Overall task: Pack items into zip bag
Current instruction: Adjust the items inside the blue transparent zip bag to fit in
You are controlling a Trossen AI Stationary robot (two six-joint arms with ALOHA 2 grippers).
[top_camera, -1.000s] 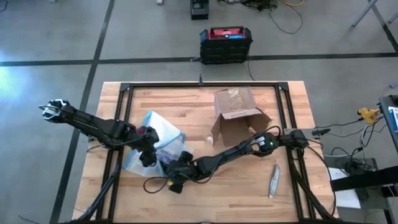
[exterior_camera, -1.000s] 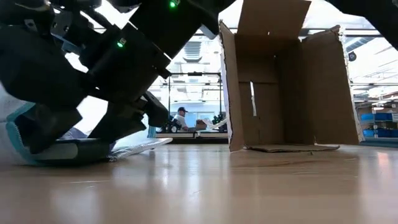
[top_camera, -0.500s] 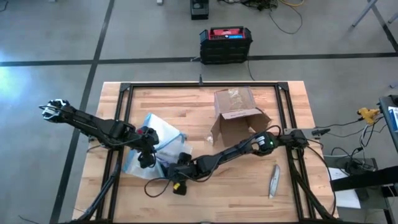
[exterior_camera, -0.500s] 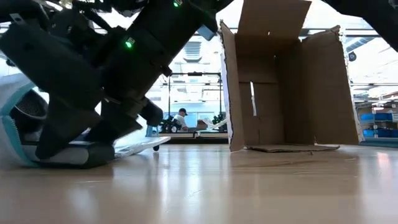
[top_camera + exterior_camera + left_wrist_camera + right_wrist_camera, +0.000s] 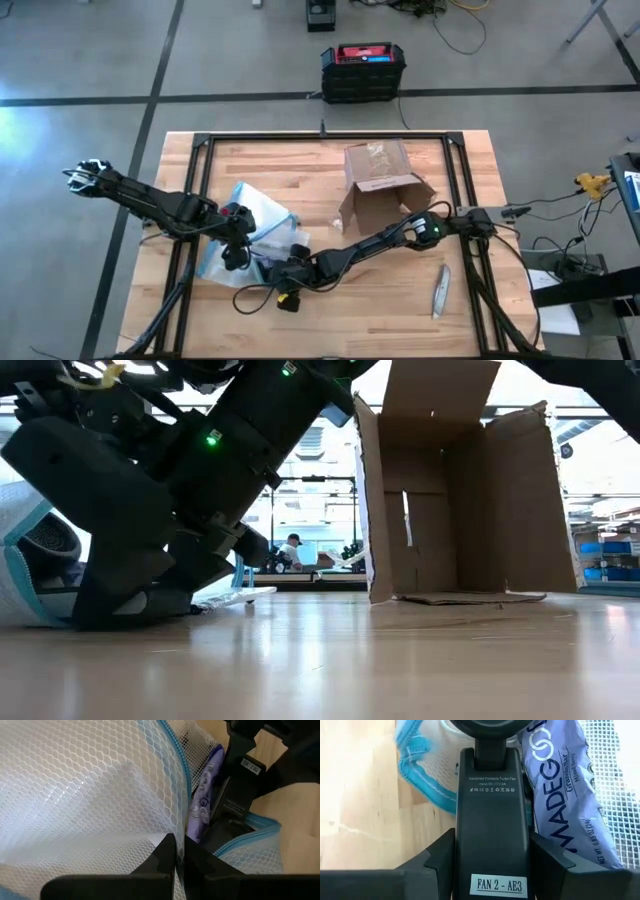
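Left pincer (image 5: 232, 258) is pinched shut on the zip bag (image 5: 255, 222), clamping one side of the mouth right by the blue zipper strip (image 5: 176, 775). I'd say that's to keep the mouth lifted and spread so stuff can slide in. The bag itself sits on the left-middle of the counter (image 5: 380, 310), mesh-looking with blue trim.

Right pincer (image 5: 290, 277) is at the bag's mouth with a fat black handheld fan (image 5: 492, 827) standing between its fingers (image 5: 442, 857), which flank the handle on both sides. Can't honestly tell if they're gripping it or just letting go. The fan's head is already poking in past the blue edge. A purple granola bar wrapper (image 5: 565, 785) lies inside the bag, just beside the fan.

Room-wise it's tight: both pincers are crowded at the same opening, so the right one probably needs to back straight out along the fan's axis rather than swing sideways into the left arm. The cardboard box (image 5: 385, 185) stands near, behind the right arm. A grey tool (image 5: 440, 290) lies well apart on the right, with bare wood along the front edge.
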